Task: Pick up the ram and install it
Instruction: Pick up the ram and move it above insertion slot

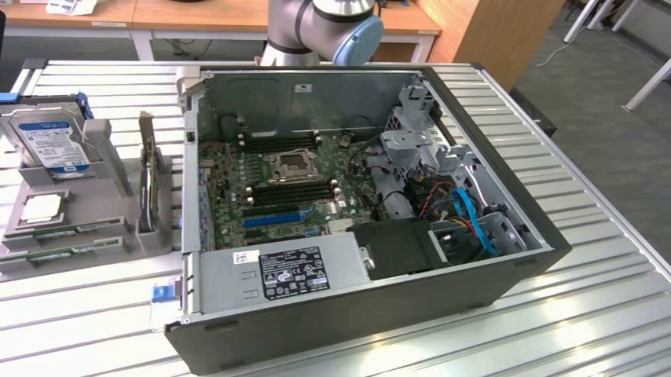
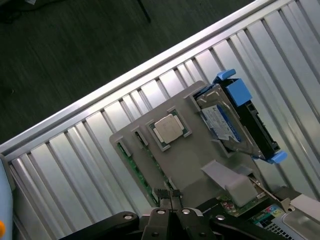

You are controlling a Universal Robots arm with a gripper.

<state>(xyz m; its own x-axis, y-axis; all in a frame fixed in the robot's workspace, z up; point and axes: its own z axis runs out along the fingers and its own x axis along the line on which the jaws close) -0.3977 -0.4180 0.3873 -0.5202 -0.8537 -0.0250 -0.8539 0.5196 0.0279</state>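
Evidently the gripper point(image 2: 169, 194) hung closed and empty (fingers pressed together) near one end of the ram point(image 2: 134, 169), which lay in the grey holder point(image 2: 195, 165), stretching lengthwise away.

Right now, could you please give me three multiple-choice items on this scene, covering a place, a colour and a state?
1. The ram lies: A on the floor; B in the grey holder; C on the wooden desk.
2. The rails on the hard drive are: A red; B blue; C yellow.
3. The gripper is: A shut, holding nothing; B wide open; C half open.
Answers: B, its green strip sits in a holder slot; B, blue pieces flank the drive; A, its jaws meet with nothing between.
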